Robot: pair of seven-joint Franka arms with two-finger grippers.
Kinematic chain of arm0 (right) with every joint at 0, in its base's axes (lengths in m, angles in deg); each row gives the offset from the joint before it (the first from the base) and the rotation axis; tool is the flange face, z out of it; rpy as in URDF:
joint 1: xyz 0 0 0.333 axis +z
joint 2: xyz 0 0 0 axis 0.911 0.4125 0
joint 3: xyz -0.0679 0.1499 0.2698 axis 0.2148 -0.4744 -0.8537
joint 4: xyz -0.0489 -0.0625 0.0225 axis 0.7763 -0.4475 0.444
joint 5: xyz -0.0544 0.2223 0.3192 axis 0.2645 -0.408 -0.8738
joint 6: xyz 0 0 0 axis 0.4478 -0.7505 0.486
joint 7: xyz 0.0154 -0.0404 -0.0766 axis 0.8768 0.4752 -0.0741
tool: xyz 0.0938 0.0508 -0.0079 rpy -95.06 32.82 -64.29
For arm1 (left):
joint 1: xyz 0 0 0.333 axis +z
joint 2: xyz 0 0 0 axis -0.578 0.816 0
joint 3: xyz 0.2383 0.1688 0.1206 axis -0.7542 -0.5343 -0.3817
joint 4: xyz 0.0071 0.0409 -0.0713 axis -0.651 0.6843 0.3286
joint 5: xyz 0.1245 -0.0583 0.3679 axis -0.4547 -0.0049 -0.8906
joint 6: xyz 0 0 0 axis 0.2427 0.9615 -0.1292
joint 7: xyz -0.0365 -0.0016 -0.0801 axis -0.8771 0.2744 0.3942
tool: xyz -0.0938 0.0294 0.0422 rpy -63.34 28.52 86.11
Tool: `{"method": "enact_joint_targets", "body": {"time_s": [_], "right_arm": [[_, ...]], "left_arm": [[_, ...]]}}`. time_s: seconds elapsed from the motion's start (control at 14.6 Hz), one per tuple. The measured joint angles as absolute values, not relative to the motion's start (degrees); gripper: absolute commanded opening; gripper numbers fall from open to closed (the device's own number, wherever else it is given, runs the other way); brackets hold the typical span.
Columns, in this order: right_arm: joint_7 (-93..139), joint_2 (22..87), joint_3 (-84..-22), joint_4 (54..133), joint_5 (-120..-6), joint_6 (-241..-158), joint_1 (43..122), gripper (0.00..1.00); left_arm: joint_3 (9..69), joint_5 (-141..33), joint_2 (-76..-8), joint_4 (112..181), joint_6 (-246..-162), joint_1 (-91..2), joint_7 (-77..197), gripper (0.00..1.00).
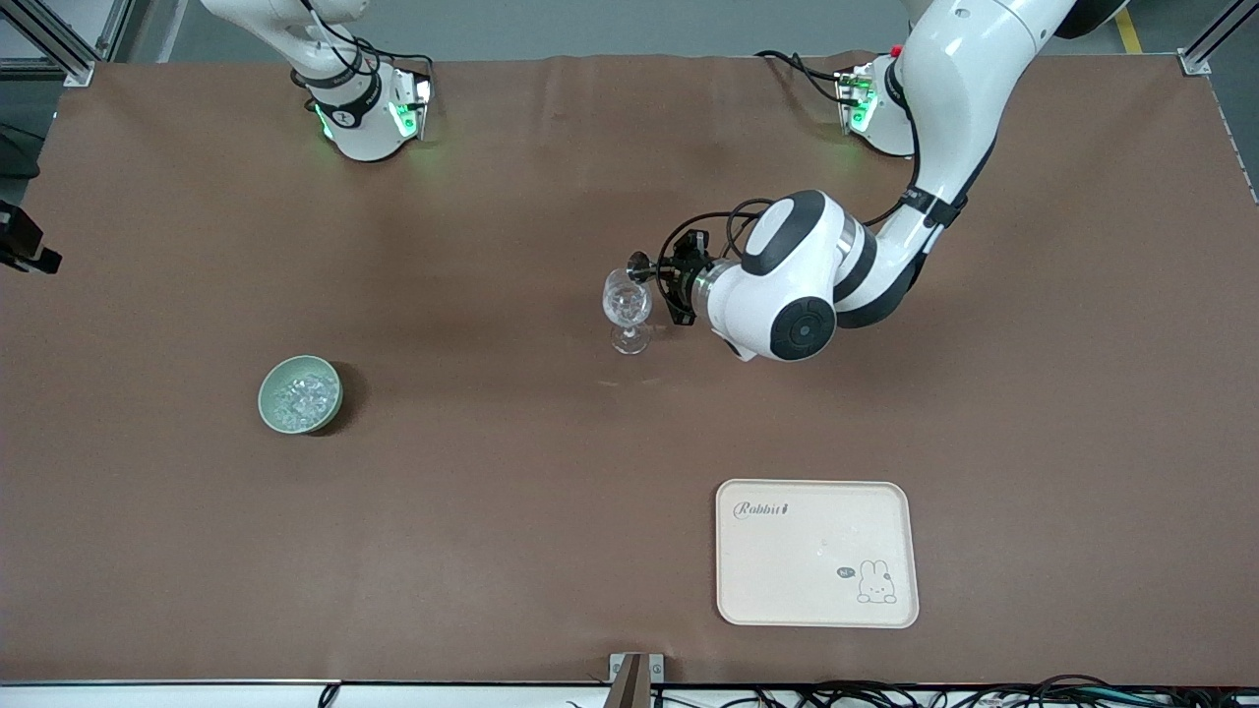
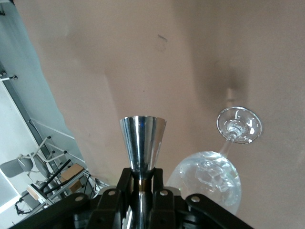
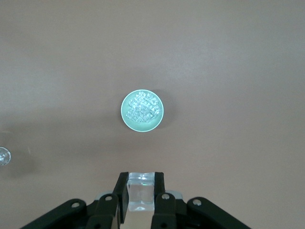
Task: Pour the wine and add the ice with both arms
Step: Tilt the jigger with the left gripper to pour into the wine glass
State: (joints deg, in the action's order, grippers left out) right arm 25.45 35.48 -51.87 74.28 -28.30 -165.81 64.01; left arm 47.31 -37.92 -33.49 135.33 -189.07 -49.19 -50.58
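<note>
A brown mat covers the desk (image 1: 492, 551). Toward the right arm's end sits a pale green bowl (image 1: 300, 394) heaped with ice (image 1: 303, 397). High over it hangs the right gripper (image 3: 140, 193), partly in the front view, its fingers (image 3: 121, 191) clamped on one clear ice cube (image 3: 140, 192). Mid-desk stands a wine glass (image 1: 627, 308) with ice chunks already in it. The left gripper (image 1: 657, 272) hovers just beside its rim, its fingers (image 2: 125, 183) closed on a metal jigger (image 2: 142, 143) — tipped sideways. A cream rabbit tray (image 1: 816, 553) lies nearer the front camera.
</note>
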Motion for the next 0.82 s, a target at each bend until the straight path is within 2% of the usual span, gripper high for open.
{"method": "enact_joint_targets", "body": {"time_s": [0.82], "right_arm": [[25.45,35.48,-51.87,74.28,-28.30,-165.82,64.00,0.01]], "left_arm": [[47.39,-37.92,-33.21,134.83,-187.89,-50.30,-59.67,0.01]]}}
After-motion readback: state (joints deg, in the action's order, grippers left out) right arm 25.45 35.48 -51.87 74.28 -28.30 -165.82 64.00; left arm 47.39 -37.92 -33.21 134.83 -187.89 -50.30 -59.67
